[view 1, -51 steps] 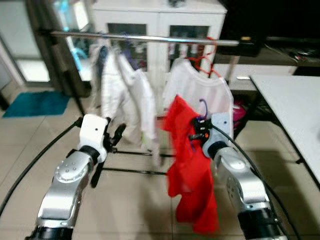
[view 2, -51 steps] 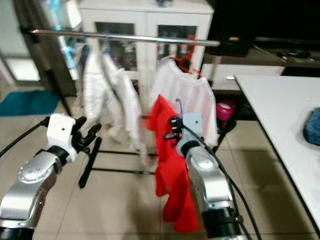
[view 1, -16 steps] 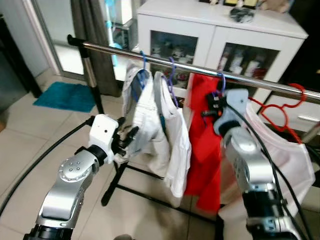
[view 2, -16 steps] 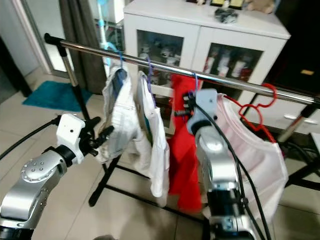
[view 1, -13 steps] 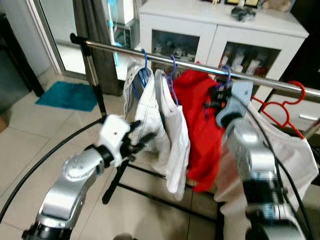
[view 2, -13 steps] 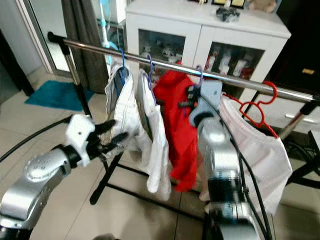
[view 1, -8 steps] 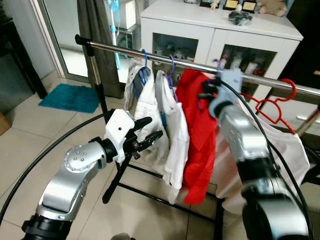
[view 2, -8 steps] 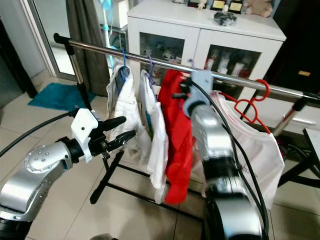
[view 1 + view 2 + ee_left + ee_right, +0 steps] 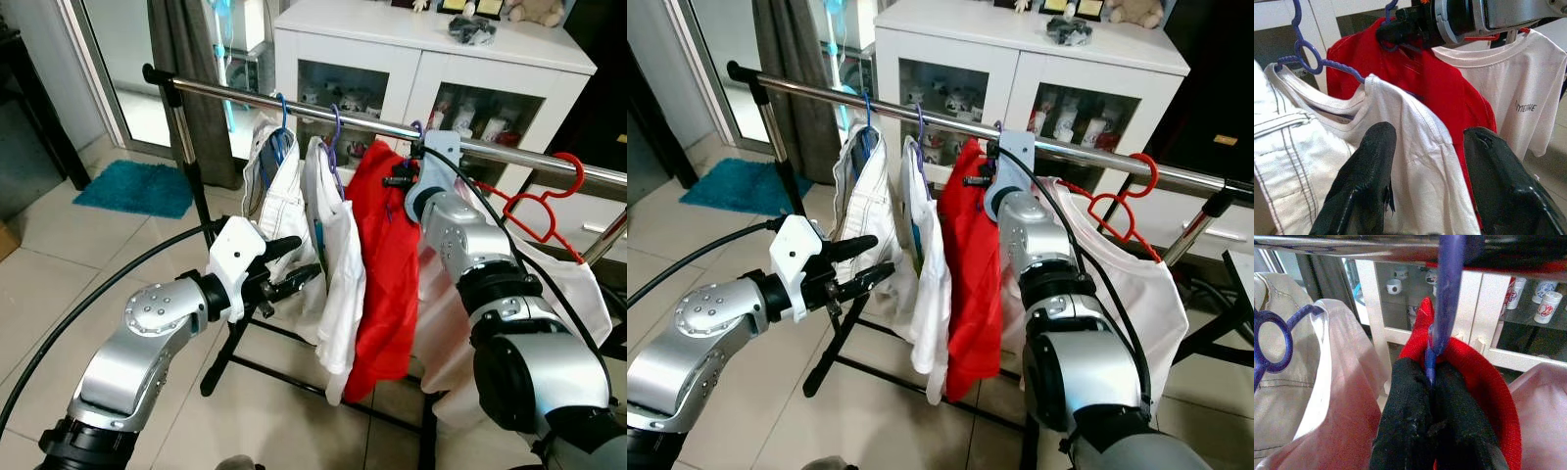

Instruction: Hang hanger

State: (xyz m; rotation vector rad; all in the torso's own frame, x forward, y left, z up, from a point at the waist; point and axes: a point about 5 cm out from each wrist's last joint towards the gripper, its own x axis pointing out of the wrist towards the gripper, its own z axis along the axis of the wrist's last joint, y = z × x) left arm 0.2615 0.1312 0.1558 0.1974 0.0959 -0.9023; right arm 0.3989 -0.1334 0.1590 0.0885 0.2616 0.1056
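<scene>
1. Right pincer (image 9: pixel 1431 396): raised to the rail, fingers pressed together on the purple hanger (image 9: pixel 1442 328) at the base of its hook.
2. Purple hanger: hook reaches up to the metal rail (image 9: pixel 323 111); whether it sits over the rail cannot be told. It carries the red shirt (image 9: pixel 387 264).
3. Red shirt: hangs between a white T-shirt (image 9: pixel 341 264) and a pale pink T-shirt (image 9: pixel 554 294) on a red hanger (image 9: pixel 549 201).
4. Left pincer (image 9: pixel 289 269): fingers spread apart, empty, just in front of the white T-shirt and a white striped garment (image 9: pixel 279 206).
5. Background: white cabinet (image 9: pixel 431 59) behind the rail, teal mat (image 9: pixel 132 188) on the tiled floor.
</scene>
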